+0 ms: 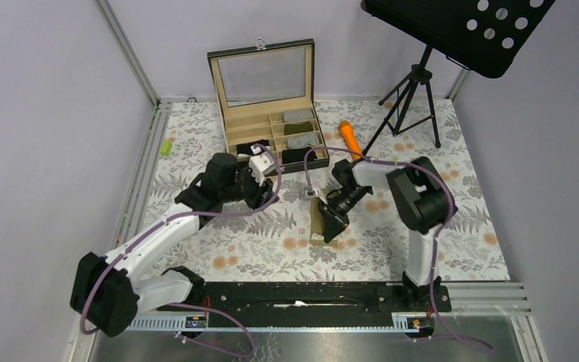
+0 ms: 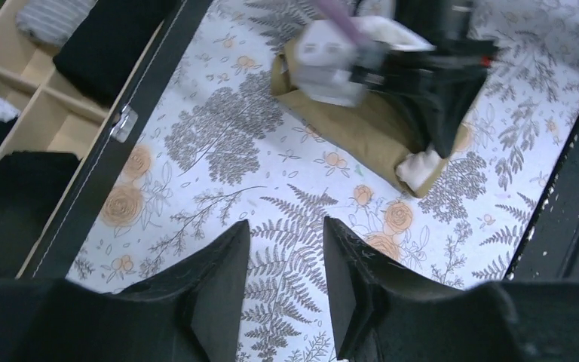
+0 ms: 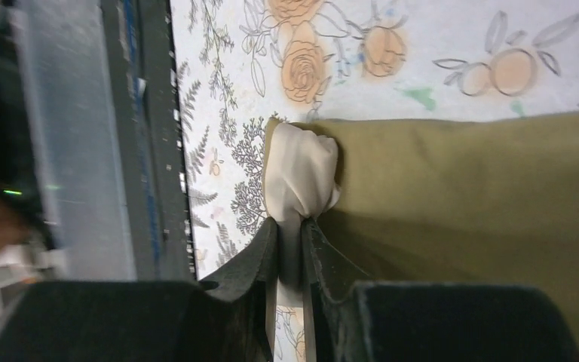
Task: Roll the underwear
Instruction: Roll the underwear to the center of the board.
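An olive-tan underwear (image 1: 317, 217) lies folded on the floral cloth in the middle. My right gripper (image 1: 335, 224) reaches down onto its near end. In the right wrist view this gripper (image 3: 290, 228) is shut on a bunched white piece (image 3: 298, 172) at the edge of the olive underwear (image 3: 467, 188). My left gripper (image 1: 265, 194) hovers left of it, by the box's front. Its fingers (image 2: 226, 264) stand open over bare cloth, nothing between them, and the left gripper (image 2: 285, 226) stays apart from the olive underwear (image 2: 358, 124).
An open wooden box (image 1: 235, 142) stands at the back, with rolled grey, striped and black pieces (image 1: 295, 155) in its compartments; its dark front wall (image 2: 121, 124) runs close to my left gripper. An orange stick (image 1: 349, 138), a tripod stand (image 1: 415, 98) and a green cylinder (image 1: 166, 148) are nearby.
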